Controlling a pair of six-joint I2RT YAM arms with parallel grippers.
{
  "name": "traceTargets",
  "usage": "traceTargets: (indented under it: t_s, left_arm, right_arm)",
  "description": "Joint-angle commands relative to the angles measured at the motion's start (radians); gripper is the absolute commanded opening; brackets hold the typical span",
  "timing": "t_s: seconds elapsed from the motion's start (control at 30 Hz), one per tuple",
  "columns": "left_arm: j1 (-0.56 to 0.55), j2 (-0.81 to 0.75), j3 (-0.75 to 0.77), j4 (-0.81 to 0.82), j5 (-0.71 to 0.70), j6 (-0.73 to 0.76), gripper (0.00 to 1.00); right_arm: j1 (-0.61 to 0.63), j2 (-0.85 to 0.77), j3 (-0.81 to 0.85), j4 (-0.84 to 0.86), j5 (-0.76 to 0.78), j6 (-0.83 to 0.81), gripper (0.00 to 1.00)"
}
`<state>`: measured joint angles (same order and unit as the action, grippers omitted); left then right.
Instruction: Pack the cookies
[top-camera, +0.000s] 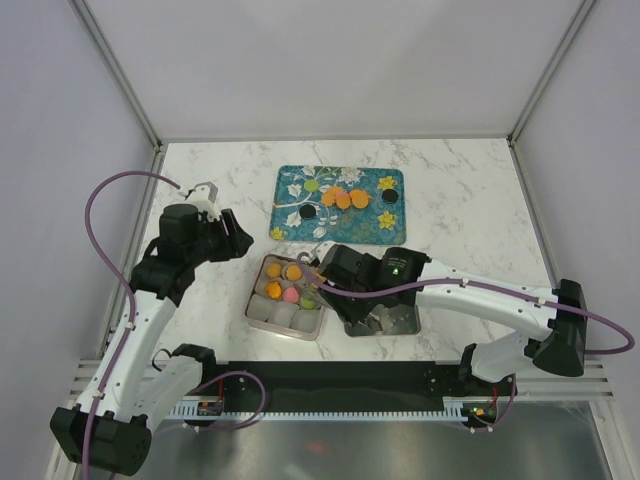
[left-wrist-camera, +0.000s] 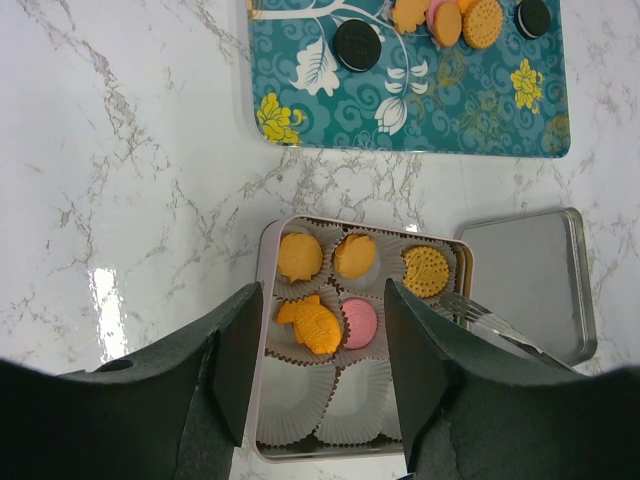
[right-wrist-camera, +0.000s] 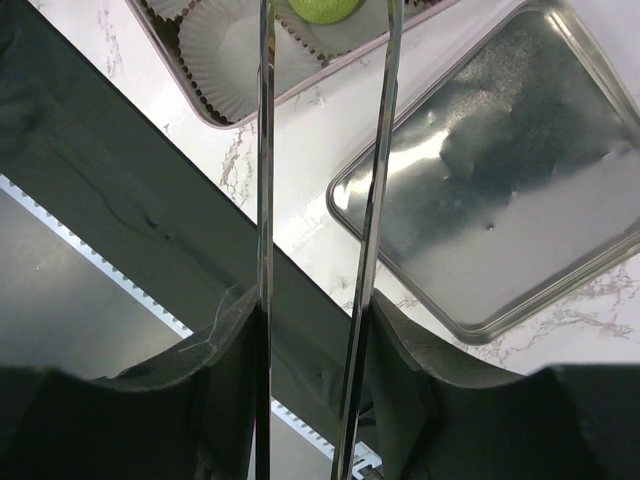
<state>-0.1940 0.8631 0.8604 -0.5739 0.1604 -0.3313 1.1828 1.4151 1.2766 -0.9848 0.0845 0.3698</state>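
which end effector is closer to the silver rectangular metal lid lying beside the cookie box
Right. The right end effector, gripping metal tongs, hangs right by the silver rectangular metal lid's left edge; the left end effector hovers open beyond the pink tin box, on its far-left side.

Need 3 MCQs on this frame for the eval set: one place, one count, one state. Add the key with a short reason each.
1. The lid of the box lies:
A) shut on the box
B) on the table beside the box, silver inside up
C) leaning on the wall

2. How many black cookies are on the teal tray?
A) none
B) four
C) two

3. The right gripper is:
A) shut on the tongs
B) open and empty
C) shut on a bare cookie

Key:
1 B, the lid lies flat next to the open box.
2 C, two dark discs show among the orange ones.
3 A, both metal tong arms run out from between its fingers.
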Motion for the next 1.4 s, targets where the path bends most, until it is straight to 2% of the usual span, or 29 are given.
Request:
traceTargets:
  t_s: [0.0,0.1,0.2,0.43,0.63,0.77,0.93,1.1,1.37]
  left_arm:
    - [-0.004,-0.013,-0.001,0.025,0.001,0.003,0.60]
    - [-0.002,-0.015,-0.001,0.025,-0.002,0.002,0.60]
    - [-0.004,-0.015,-0.001,0.028,0.001,0.002,0.60]
    - [-0.002,-0.009,-0.001,0.028,0.036,-0.003,0.60]
    - [-0.016,-0.010,-0.004,0.040,0.065,-0.008,0.60]
    - [-0.039,-0.019,-0.006,0.043,0.067,-0.009,0.60]
    - [-0.056,-0.032,-0.006,0.042,0.067,-0.008,0.60]
    - [-0.064,-0.036,-0.008,0.042,0.064,-0.009,0.60]
    - [-0.070,-0.029,-0.008,0.043,0.065,-0.009,0.60]
  right_arm:
    - [-0.006,-0.007,0.087,-0.011,0.047,-0.009,0.49]
    - [-0.070,-0.021,0.110,-0.009,0.047,-0.031,0.49]
    - [-0.204,-0.044,0.112,0.005,0.043,-0.080,0.49]
    - [-0.723,-0.058,0.046,0.199,-0.063,-0.100,0.49]
    - [-1.041,0.059,-0.014,0.372,-0.040,-0.039,0.48]
    - [-1.137,0.160,-0.052,0.495,0.003,0.000,0.48]
    - [-1.177,0.278,-0.034,0.557,0.073,0.008,0.51]
    - [-1.216,0.381,-0.025,0.571,0.101,0.009,0.58]
    - [-1.229,0.432,-0.066,0.584,0.093,0.020,0.71]
